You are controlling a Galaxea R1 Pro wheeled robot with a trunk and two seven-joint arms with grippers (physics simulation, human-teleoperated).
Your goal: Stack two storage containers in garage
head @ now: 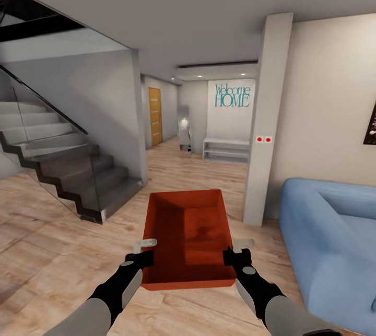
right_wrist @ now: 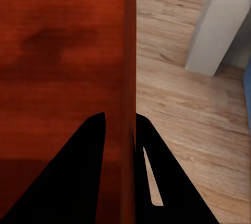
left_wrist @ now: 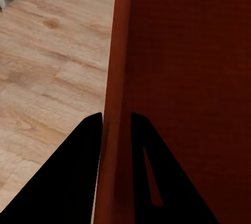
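Left hand (head: 145, 253), right hand (head: 230, 253) each clamped on storage container (head: 188, 231) side walls, above wood floor (head: 62, 231).

An orange-red storage container (head: 188, 237) is seen, its inside darkened by a brownish shadow patch. The left hand (head: 140, 260) and the right hand (head: 236, 258) are black, on arms that pass from black to pale grey. The floor (head: 47, 231) is patterned in light wood planks with beige and tan grain. The sofa (head: 334, 237) is blue. The stairs (head: 78, 169) are dark grey, and the walls (head: 324, 106) are off-white to beige. Teal "Welcome HOME" lettering (head: 233, 96) is set on a white wall, a door (head: 155, 116) is coloured amber-orange, and two red dots (head: 263, 139) are marked on a pale pillar (head: 266, 117).
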